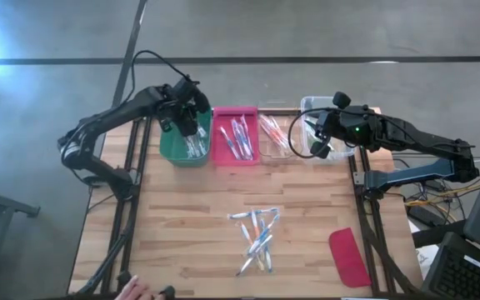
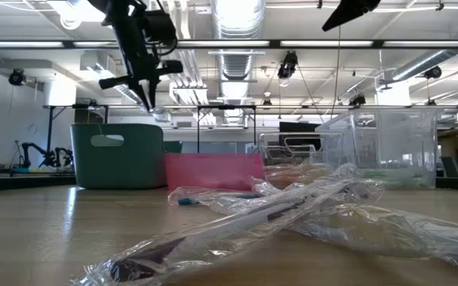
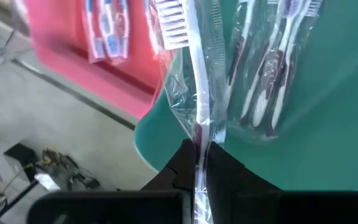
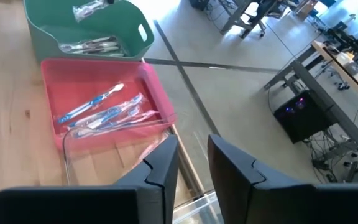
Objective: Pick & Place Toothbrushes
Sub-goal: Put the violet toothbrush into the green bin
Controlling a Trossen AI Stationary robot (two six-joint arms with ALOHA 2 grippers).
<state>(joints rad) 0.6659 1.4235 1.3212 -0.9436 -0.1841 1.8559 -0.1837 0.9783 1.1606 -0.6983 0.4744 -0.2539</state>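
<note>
Sorting is well under way but not finished. My left end effector (image 3: 199,163) hangs over the green bin (image 1: 183,143), clenched on one wrapped toothbrush (image 3: 194,93) with a white head; that bin already holds a few more. The pink tray (image 1: 234,135) carries several blue-handled brushes, and the clear tray (image 1: 274,133) beside it has pink/orange ones. My right end effector (image 4: 194,163) sits above the clear box (image 1: 317,107) at the far right of the row, fingers a little apart with nothing between them.

Left to do, as I judge it: a loose pile of wrapped toothbrushes (image 1: 257,240) lies mid-desk (image 1: 173,225), well apart from the containers. A flat red lid (image 1: 348,257) rests near the right front corner, untouched.

Labels: no brand name or writing readable on wrappers, bins or trays in any view.
</note>
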